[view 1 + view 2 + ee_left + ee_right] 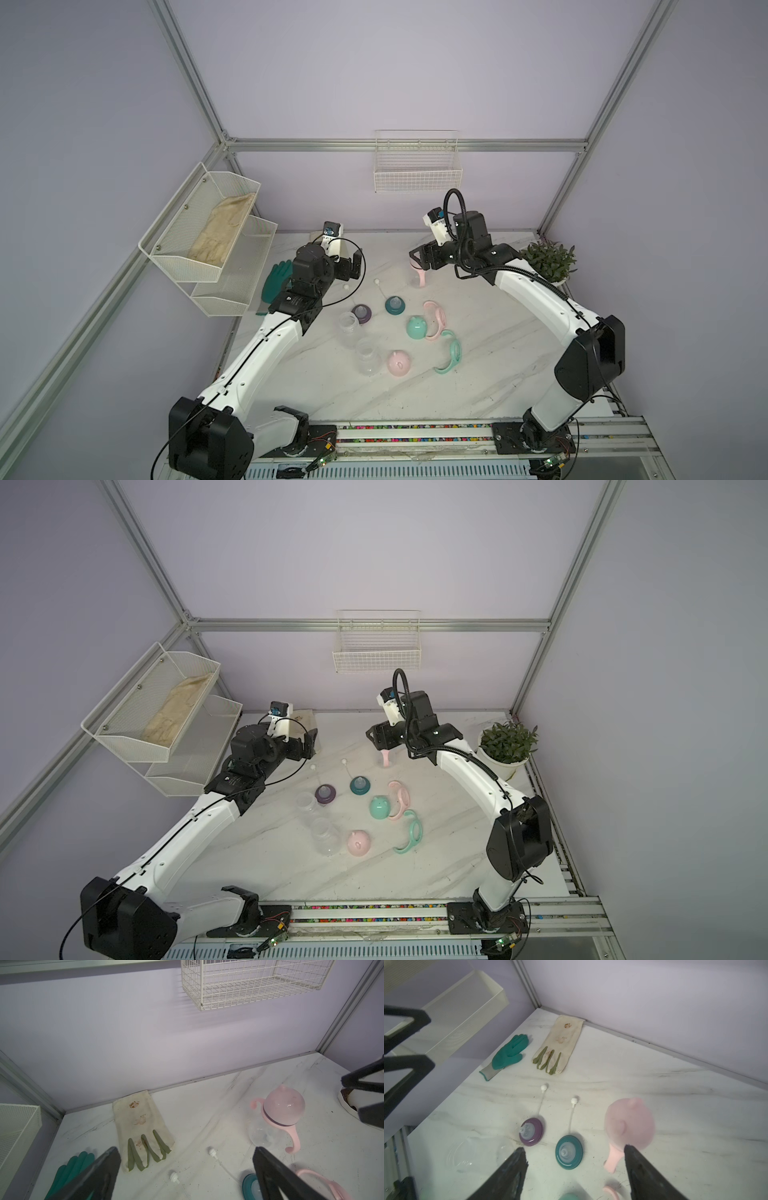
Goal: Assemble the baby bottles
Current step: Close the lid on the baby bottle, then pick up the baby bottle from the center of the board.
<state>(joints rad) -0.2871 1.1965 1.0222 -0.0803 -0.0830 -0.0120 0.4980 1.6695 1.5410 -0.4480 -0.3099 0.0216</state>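
Note:
One assembled pink baby bottle (417, 276) (278, 1118) stands upright at the back of the marble table (478, 374). My right gripper (417, 257) (574, 1148) hovers just above it, open and empty; the pink dome cap (629, 1124) sits on top of the bottle. Two clear bottle bodies (348, 324) (366, 353), a purple collar (361, 312), a teal collar (395, 304), a mint cap (417, 327), a pink cap (399, 363), a pink handle ring (436, 320) and a mint handle ring (451, 351) lie loose mid-table. My left gripper (351, 264) (185, 1150) is open, raised at the back left.
Two straws with white ends (377, 281) (345, 286) lie behind the collars. A green glove (276, 278) and a stained white glove (141, 1124) lie at the back left. A potted plant (548, 259) stands back right. Mesh shelves (199, 232) and a wire basket (417, 166) hang on the walls.

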